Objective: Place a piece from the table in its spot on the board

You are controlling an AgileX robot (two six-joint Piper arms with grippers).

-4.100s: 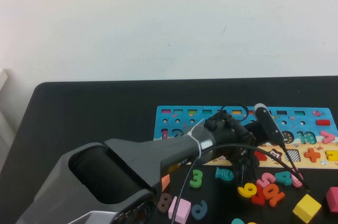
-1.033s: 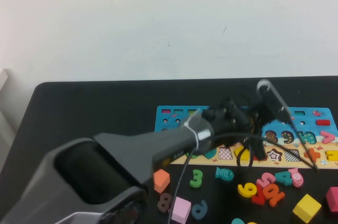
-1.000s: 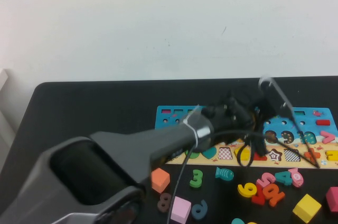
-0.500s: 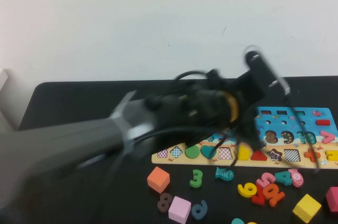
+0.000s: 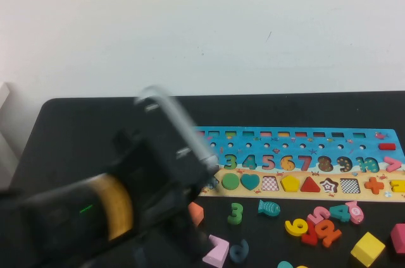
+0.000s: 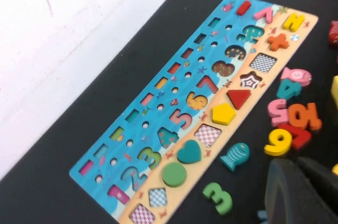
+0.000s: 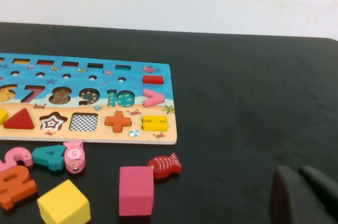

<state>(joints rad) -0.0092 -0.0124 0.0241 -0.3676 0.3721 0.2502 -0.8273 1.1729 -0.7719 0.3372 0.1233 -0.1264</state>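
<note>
The yellow pentagon piece (image 5: pixel 290 183) sits in its slot on the sandy strip of the board (image 5: pixel 380 153), between a checkered square slot (image 5: pixel 270 183) and the red triangle (image 5: pixel 309 184). My left gripper (image 6: pixel 303 189) is closed and holds nothing; it hangs above the black table (image 5: pixel 82 122), over the loose pieces in front of the board, near a green number 3 (image 6: pixel 218 197). My right gripper (image 7: pixel 303 195) is over the table, at the right of the board's end; its jaws look closed and empty.

Board (image 5: pixel 380 145) nos. 1–10 (loose 3 (image 5: pixel 235 212) nearby).
</note>
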